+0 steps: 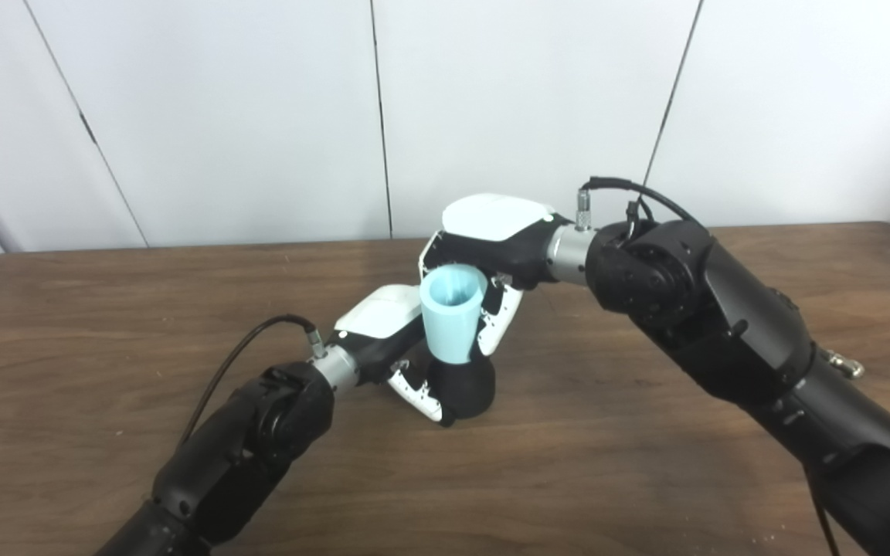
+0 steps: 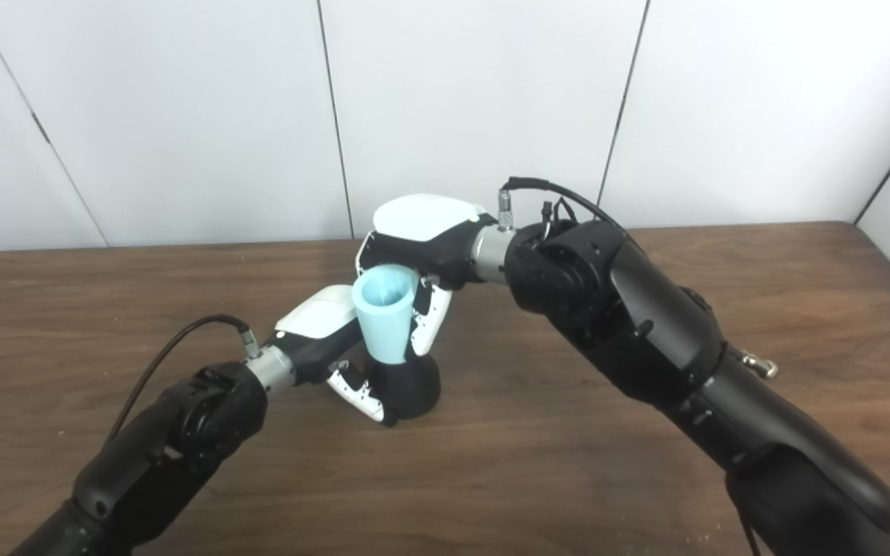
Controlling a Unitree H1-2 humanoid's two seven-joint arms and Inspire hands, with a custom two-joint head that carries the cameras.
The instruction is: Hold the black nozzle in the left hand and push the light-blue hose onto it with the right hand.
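one rounded black plastic nozzle (image 1: 467, 390) sits at table (image 1: 105, 324) centre, the left hand (image 1: 391, 340) curled around it from 9 o'clock. one light-blue tapered hose (image 1: 451, 313) stands on its top at 12 o'clock, clasped by the right hand (image 1: 491, 247).

Both arms are matte black with bulky rounded joints and short silver wrist collars. The left hand (image 1: 383, 324) and right hand (image 1: 491, 232) have glossy white back shells over black frames. A black cable (image 1: 236, 359) loops to a knurled metal connector at each wrist.
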